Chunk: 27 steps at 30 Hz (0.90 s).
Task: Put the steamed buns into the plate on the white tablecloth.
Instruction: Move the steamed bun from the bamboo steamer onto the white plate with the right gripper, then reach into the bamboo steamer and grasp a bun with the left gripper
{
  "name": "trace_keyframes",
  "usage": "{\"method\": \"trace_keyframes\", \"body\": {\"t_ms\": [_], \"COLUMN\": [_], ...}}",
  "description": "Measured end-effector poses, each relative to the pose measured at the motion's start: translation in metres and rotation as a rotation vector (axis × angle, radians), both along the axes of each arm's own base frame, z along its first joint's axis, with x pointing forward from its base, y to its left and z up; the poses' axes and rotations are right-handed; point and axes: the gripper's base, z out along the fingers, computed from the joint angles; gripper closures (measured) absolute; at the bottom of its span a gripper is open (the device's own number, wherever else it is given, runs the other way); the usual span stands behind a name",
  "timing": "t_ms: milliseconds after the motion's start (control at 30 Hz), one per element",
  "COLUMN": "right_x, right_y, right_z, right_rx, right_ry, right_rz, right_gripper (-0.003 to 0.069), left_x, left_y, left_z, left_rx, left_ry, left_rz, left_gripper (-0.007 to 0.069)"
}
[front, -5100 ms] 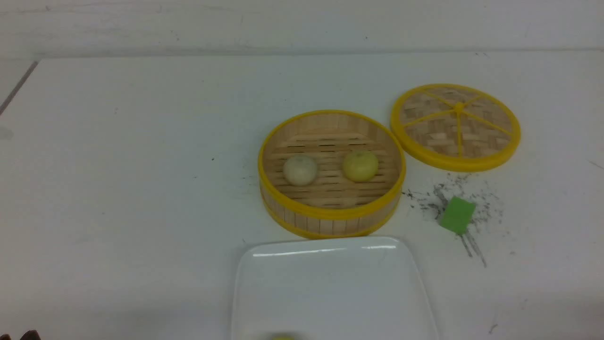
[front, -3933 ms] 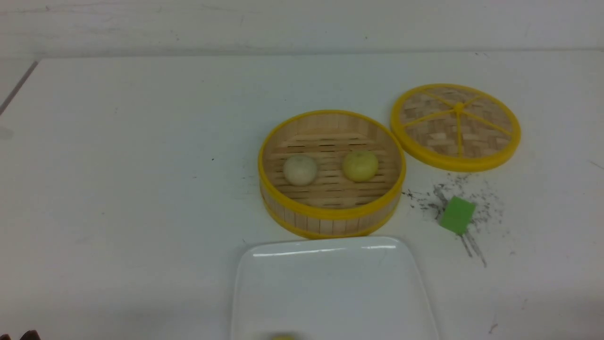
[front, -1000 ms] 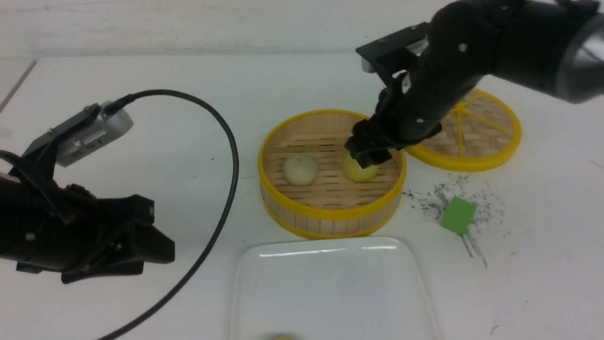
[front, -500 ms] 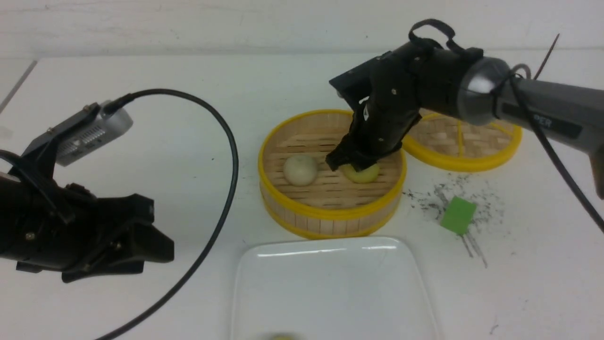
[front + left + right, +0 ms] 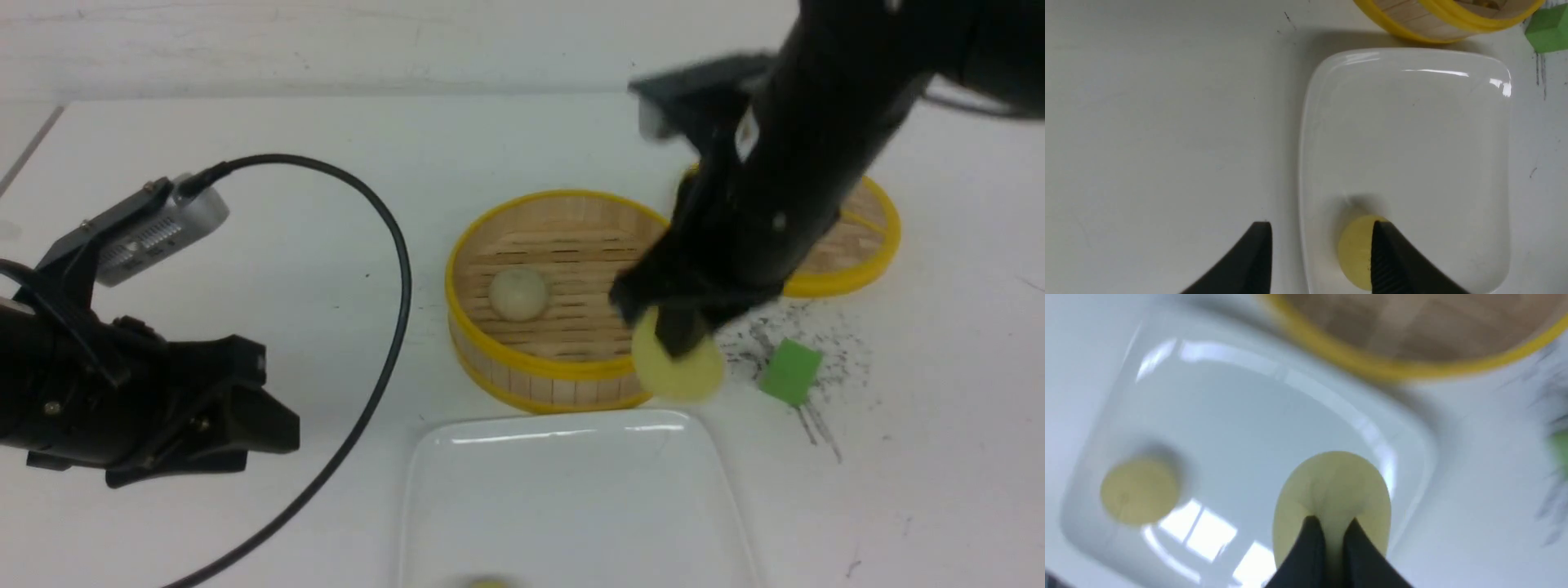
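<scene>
My right gripper (image 5: pixel 678 335) is shut on the pale yellow bun (image 5: pixel 684 376) and holds it in the air over the steamer's near right rim, just behind the plate (image 5: pixel 571 506). In the right wrist view the bun (image 5: pixel 1333 486) sits squeezed between the fingers, over the plate's corner (image 5: pixel 1404 428). The off-white bun (image 5: pixel 518 294) lies in the bamboo steamer (image 5: pixel 563 377). My left gripper (image 5: pixel 253 425) is open and empty, left of the plate; its fingers (image 5: pixel 1384 253) hang over the bare tablecloth. Everything rests on the white tablecloth (image 5: pixel 522 139).
Another round yellow piece (image 5: pixel 1353 249) lies in the plate's near part, also in the right wrist view (image 5: pixel 1139 490). The woven lid (image 5: pixel 865 245) lies behind my right arm. A green cube (image 5: pixel 790 371) sits on grey smudges right of the steamer. A black cable (image 5: pixel 392 245) loops from my left arm.
My right gripper closed on the pale yellow bun, lifted it out of the steamer and carried it toward the plate. The left arm has moved up and forward, and its gripper has opened wider.
</scene>
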Motion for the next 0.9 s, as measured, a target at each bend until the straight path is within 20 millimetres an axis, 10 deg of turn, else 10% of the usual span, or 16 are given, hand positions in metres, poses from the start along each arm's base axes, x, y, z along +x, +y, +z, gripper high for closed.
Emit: {"method": "trace_keyframes", "body": {"t_ms": [200,333,600,667,900], "right_x": [-0.030,-0.031,-0.030,-0.030,-0.062], "right_y": [0.011,0.010,0.007,0.001,-0.086], "right_z": [-0.074,-0.106,-0.077,-0.057,0.038], "right_rx": [-0.004,0.001,-0.002,-0.004,-0.093], "right_ry": [0.018,-0.002,-0.033,-0.068,-0.255], "right_rz": [0.000,-0.033,-0.001,0.012,-0.056], "right_gripper": [0.0612,0.0458,0.0132,0.0152,0.0622], "left_x": [0.000,0.000,0.008,0.013,0.050], "left_y": [0.000,0.001,0.000,0.000,-0.009], "left_z": [0.000,0.000,-0.001,0.001,0.018], "left_rx": [0.006,0.010,-0.017,-0.017,0.000], "left_ry": [-0.002,-0.002,0.013,0.011,-0.031], "left_rz": [0.000,0.000,0.030,0.030,-0.013], "left_gripper": [0.0268,0.0268,0.0270,0.0278,0.0486]}}
